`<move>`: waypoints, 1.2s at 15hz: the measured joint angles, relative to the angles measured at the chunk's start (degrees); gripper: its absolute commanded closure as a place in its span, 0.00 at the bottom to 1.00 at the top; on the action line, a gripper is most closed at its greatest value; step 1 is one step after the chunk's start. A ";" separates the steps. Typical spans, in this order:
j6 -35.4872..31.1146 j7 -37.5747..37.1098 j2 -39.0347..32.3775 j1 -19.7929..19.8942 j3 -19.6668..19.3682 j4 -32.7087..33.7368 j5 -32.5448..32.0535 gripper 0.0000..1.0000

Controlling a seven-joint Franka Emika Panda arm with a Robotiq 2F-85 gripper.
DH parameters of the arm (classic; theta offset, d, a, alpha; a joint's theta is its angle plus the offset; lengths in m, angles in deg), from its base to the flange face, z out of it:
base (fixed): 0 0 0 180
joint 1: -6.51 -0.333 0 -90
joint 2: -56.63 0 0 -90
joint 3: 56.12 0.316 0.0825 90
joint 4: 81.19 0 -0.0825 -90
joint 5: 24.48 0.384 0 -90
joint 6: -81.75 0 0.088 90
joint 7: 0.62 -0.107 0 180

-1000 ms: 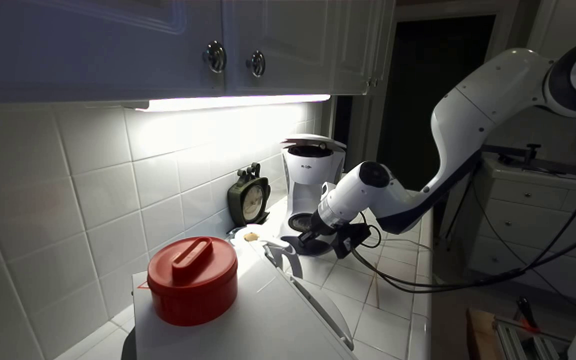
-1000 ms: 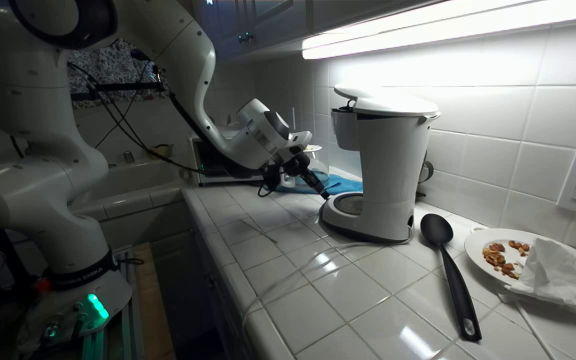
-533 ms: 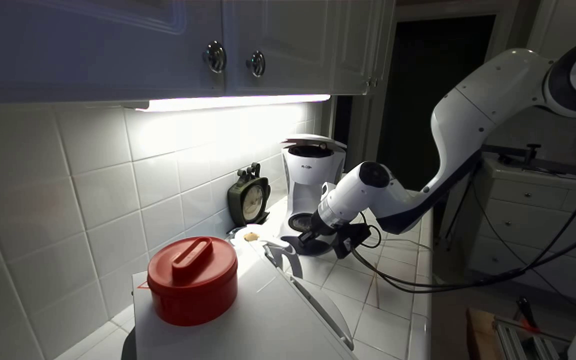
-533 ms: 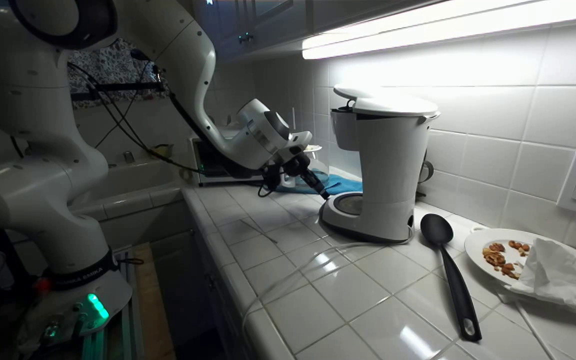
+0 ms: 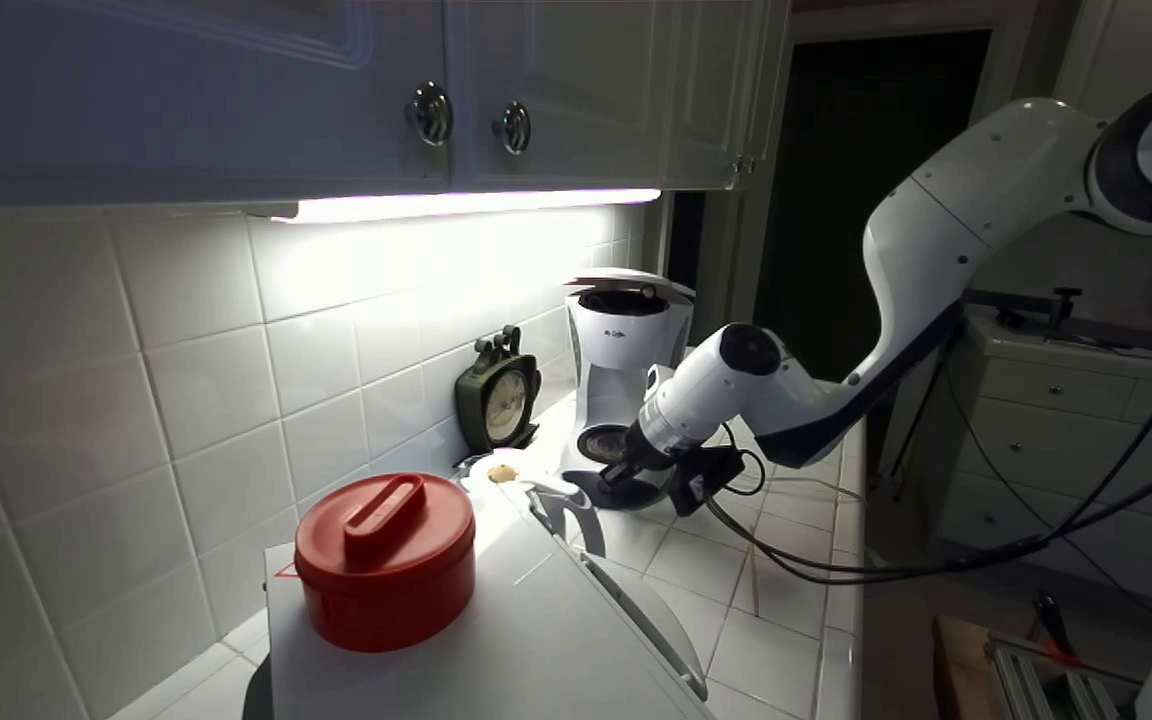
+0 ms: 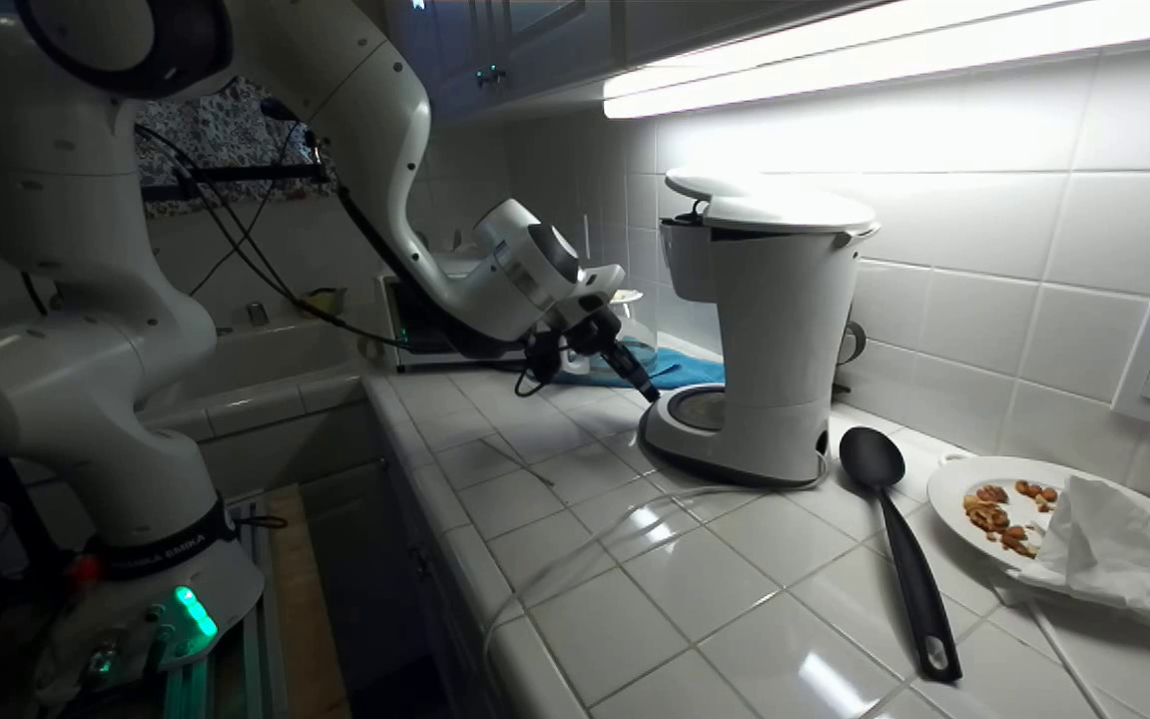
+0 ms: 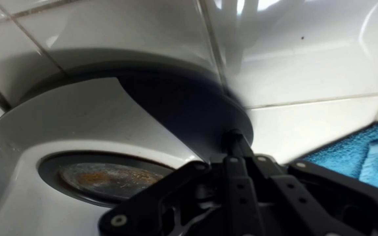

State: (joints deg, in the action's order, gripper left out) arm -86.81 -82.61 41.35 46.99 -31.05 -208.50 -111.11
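Tiled counter (image 6: 625, 599): white squares, glossy under a bright strip light (image 6: 835, 75), with dim cabinets (image 5: 236, 100) above.
Coffee maker (image 6: 780, 350): upright on the counter, near the wall (image 6: 984, 220), its lid (image 6: 795, 210) raised over a dark opening.
Gripper (image 7: 233, 137): clenched, fingertips together, nothing seen between them; it slants down to the front of the coffee maker's base (image 7: 110, 118) and looks to be touching, though I couldn't swear to it.
How far along: the reach seems complete, I'd say, with the tips right at the base; no grip is taken, the lid is not down, and the warming plate (image 7: 110, 180) sits bare, its middle stained brown.
Carafe (image 6: 641, 335): off the machine, past the gripper, apparently standing on a blue towel (image 6: 685, 371).
By the wall: a dark green case (image 5: 498, 400) with a round dial.
Nearer one end: a red lidded pot (image 5: 386, 590) atop a white appliance (image 5: 556, 640).
Toward the other end: a black spoon (image 6: 904, 544) lying on the far side of the coffee maker from the gripper, then a white plate (image 6: 946, 499) of walnuts (image 6: 989, 514) and crumpled paper (image 6: 1114, 539).
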 measured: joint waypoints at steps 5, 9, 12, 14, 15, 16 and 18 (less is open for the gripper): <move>-0.02 0.06 0.03 0.01 -0.22 0.03 0.01 0.97; -0.06 0.61 0.10 -0.02 -0.04 0.11 0.05 0.97; -0.09 1.08 0.10 -0.09 0.26 0.18 0.11 0.98; -0.09 1.35 0.10 -0.17 0.48 0.23 0.11 0.97; -0.09 1.49 0.10 -0.22 0.51 0.25 0.11 0.97; -0.09 1.58 0.09 -0.25 0.52 0.30 0.11 0.97; -0.09 1.75 -0.02 -0.26 0.52 0.46 0.11 0.98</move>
State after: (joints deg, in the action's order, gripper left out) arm -86.90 -80.86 41.33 46.72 -30.52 -208.03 -111.01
